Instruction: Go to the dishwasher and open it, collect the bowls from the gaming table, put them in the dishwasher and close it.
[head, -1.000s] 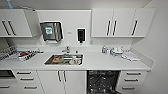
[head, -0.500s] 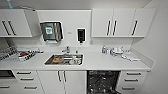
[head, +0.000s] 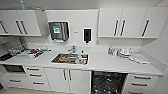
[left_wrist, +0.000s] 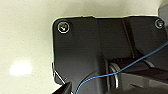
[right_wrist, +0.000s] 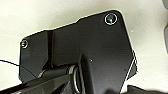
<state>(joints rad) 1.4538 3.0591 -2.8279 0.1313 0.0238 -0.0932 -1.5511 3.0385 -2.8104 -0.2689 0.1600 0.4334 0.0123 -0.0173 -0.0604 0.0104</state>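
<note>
Facing the counter (head: 105, 63), the dishwasher (head: 108, 82) gapes open already; bowls remain uncollected, and I cannot tell either pincer's state.

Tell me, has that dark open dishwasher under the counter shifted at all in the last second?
No. The dishwasher sits in the same spot below the counter, to the right of the sink, as it did a second ago.

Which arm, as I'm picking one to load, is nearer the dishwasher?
Right, probably: the dishwasher lies right of the head view's centre, on the right arm's side, farther from the left.
</note>
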